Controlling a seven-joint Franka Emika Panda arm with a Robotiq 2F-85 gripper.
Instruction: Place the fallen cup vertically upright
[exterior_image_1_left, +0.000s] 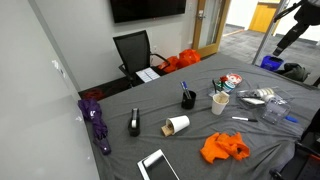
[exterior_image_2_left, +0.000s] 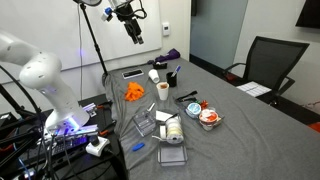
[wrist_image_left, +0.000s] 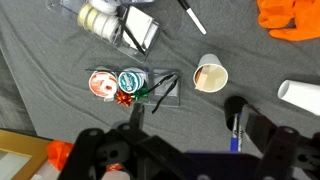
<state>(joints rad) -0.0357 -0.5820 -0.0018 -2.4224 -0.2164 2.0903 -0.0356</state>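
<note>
The fallen cup (exterior_image_1_left: 177, 125) lies on its side on the grey cloth table; its wall and rim are white. It also shows in an exterior view (exterior_image_2_left: 155, 75) near the far end of the table. In the wrist view it is a pale shape (wrist_image_left: 301, 94) cut by the right edge. My gripper (exterior_image_2_left: 131, 32) hangs high above the table, well clear of the cup. It shows at the top right in an exterior view (exterior_image_1_left: 282, 44). In the wrist view its dark fingers (wrist_image_left: 185, 150) stand spread apart with nothing between them.
Next to the fallen cup stand a black pen-holder cup (exterior_image_1_left: 187, 98) (wrist_image_left: 237, 110) and a white cup. An orange cloth (exterior_image_1_left: 224, 147), a tablet (exterior_image_1_left: 158, 165), a purple object (exterior_image_1_left: 97, 120) and clear plastic containers (exterior_image_2_left: 170, 130) also lie on the table.
</note>
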